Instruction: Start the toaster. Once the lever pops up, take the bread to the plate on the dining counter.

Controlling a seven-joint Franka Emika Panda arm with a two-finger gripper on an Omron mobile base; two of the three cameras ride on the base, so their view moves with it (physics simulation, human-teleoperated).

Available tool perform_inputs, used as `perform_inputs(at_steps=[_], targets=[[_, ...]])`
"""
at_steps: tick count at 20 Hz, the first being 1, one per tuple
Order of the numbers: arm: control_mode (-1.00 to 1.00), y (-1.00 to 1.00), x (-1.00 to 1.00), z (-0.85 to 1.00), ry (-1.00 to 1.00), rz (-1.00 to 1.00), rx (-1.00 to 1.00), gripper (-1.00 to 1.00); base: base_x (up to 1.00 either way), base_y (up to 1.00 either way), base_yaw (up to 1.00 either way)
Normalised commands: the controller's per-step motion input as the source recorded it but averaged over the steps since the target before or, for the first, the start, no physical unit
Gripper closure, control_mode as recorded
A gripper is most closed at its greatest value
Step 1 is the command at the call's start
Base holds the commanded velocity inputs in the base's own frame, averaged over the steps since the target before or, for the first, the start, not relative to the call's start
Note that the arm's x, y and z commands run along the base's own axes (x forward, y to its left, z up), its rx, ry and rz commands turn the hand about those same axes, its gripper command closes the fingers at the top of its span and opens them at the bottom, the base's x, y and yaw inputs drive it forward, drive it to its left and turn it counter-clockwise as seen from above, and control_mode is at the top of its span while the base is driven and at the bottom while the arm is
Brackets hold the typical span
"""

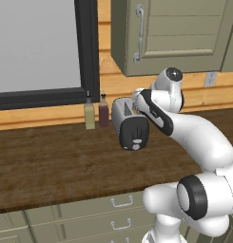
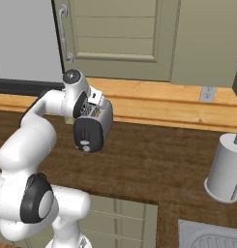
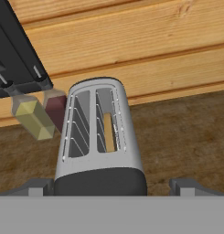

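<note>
Toaster sits on dark wood worktop near back wall, black end panel facing the robot. Bread stands in its right slot, left slot bare. Gripper hovers above the toaster's near end, jaws spread wide, holding nothing. Two bottles stand just left of toaster.

Toaster partly covered by the arm in both base views, its slots partly visible there. Bread sunk in one slot, just a thin tan edge showing. Toaster's black end panel cut by the hand view's bottom. Paper towel roll cropped at the right edge.
</note>
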Motion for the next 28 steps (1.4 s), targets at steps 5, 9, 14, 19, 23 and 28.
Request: perform_inputs(at_steps=[5,9,14,19,23,28], targets=[[-1.0,0.0,0.0,0.0,0.0,0.0,0.0,-1.0,0.0,0.0,0.0],[-1.0,0.0,0.0,0.0,0.0,0.0,0.0,-1.0,0.0,0.0,0.0],[-1.0,0.0,0.0,0.0,0.0,0.0,0.0,-1.0,0.0,0.0,0.0],[-1.0,0.0,0.0,0.0,0.0,0.0,0.0,-1.0,0.0,0.0,0.0],[-1.0,0.0,0.0,0.0,0.0,0.0,0.0,-1.0,0.0,0.0,0.0],[-1.0,0.0,0.0,0.0,0.0,0.0,0.0,-1.0,0.0,0.0,0.0]])
